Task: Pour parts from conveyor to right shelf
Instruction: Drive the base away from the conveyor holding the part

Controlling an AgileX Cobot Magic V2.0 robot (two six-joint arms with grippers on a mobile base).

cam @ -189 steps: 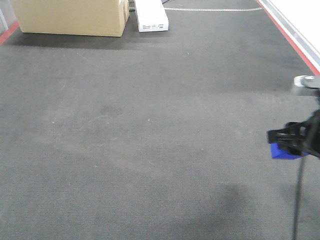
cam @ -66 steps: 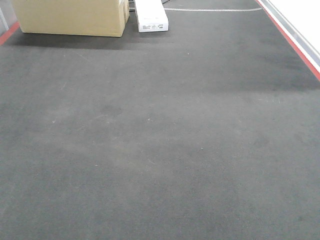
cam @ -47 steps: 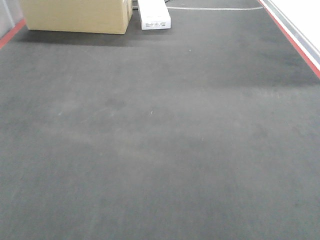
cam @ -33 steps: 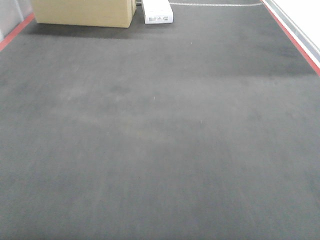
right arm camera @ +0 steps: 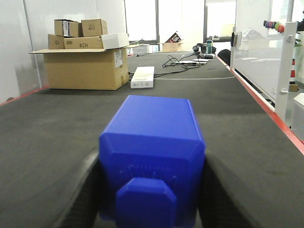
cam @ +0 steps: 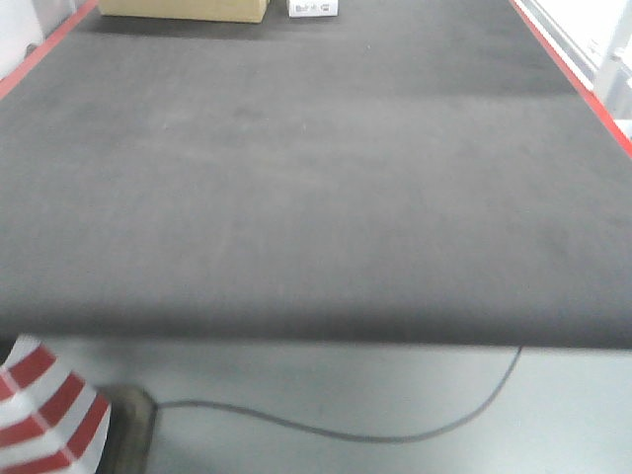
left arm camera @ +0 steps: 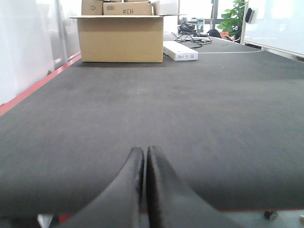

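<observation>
Pinching a bright blue plastic block (right arm camera: 152, 156) in right pincer (right arm camera: 150, 192) above dark grey felt conveyor (right arm camera: 42, 142); left pincer (left arm camera: 144, 161) pressed together, shelf pour pending.

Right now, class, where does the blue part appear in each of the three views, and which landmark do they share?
Front view: not in it.
Left wrist view: not in it.
Right wrist view: blue part at lower centre, held in the right gripper.
Shared landmark: the cardboard box, upper left in all three.
</observation>
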